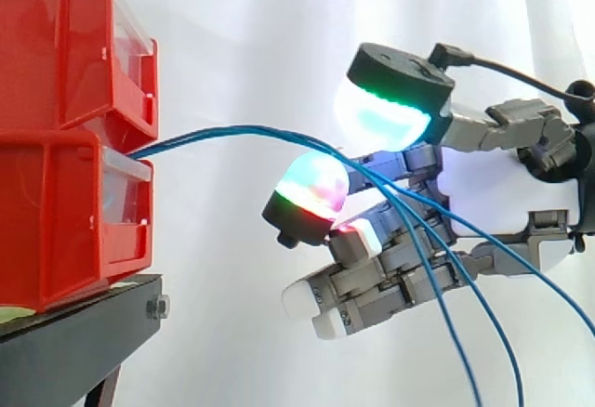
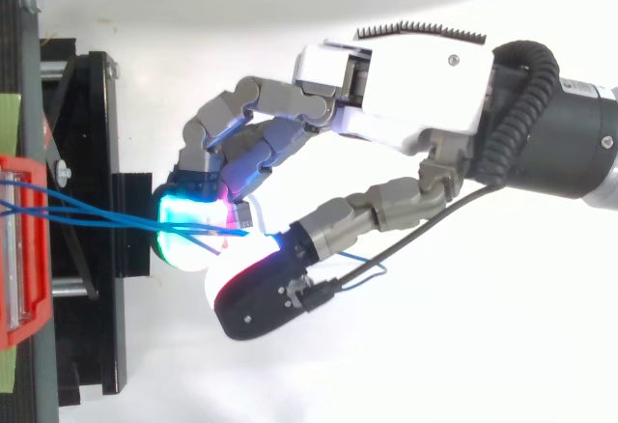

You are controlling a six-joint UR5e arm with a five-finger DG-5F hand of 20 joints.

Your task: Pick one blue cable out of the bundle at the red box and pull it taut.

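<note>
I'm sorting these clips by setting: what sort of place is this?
Likely a robot test bench in a lab: red bins on a black stand, a white curtain behind, and a hand pinching blue cables.

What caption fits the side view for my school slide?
A robot hand among the blue cables that trail out between two stacked red bins.

Hand (image 1: 504, 198) extended leftward, wrist level
</note>
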